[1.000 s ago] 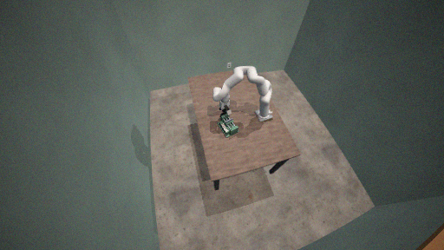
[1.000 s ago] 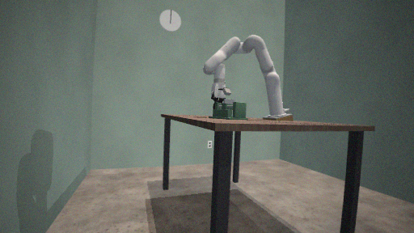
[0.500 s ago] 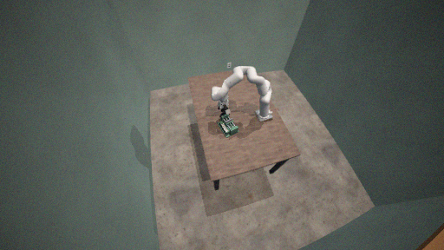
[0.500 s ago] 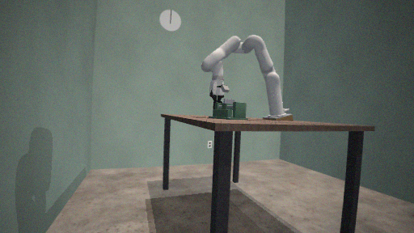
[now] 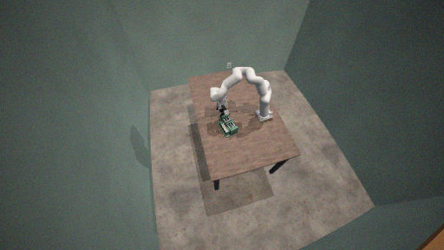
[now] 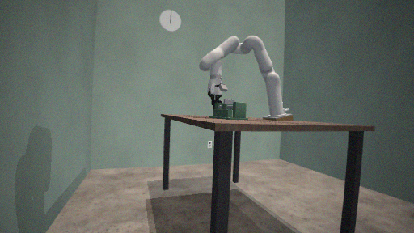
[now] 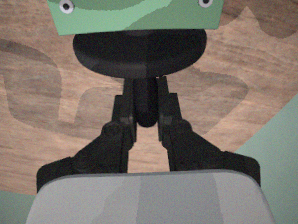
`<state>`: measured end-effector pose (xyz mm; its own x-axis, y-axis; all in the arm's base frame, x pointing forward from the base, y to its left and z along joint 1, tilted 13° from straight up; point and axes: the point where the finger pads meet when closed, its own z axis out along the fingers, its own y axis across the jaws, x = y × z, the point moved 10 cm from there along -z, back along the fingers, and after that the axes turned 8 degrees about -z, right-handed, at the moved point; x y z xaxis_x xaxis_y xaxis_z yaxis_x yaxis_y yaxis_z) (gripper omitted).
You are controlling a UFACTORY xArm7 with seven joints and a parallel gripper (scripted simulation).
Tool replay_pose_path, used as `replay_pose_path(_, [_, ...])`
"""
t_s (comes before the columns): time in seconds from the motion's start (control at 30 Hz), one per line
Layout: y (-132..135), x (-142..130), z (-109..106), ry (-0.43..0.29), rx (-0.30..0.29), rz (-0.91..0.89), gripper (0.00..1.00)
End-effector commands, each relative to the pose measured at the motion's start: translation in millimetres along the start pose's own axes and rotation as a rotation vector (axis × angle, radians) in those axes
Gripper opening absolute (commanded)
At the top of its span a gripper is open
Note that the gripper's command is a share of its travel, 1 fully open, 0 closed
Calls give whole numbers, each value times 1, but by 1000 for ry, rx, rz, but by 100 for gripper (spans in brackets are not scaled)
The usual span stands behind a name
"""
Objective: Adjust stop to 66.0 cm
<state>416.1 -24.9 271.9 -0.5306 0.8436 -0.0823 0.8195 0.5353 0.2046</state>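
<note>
I've got the claw clamped on the handwheel's black grip, one finger each side. Black handwheel sits right by the edge of the green fixture, which is on the counter. Arm arches over from its base. Can't read the stop's setting from my views. Handwheel not released.

Wood-grained brown tabletop, matt black handwheel.
</note>
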Motion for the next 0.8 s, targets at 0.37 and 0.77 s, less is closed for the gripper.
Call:
replay_pose_path(0.37, [15,-2,5,-2,-3,0,6])
replay_pose_path(0.77, [23,-4,13,-2,-3,0,6])
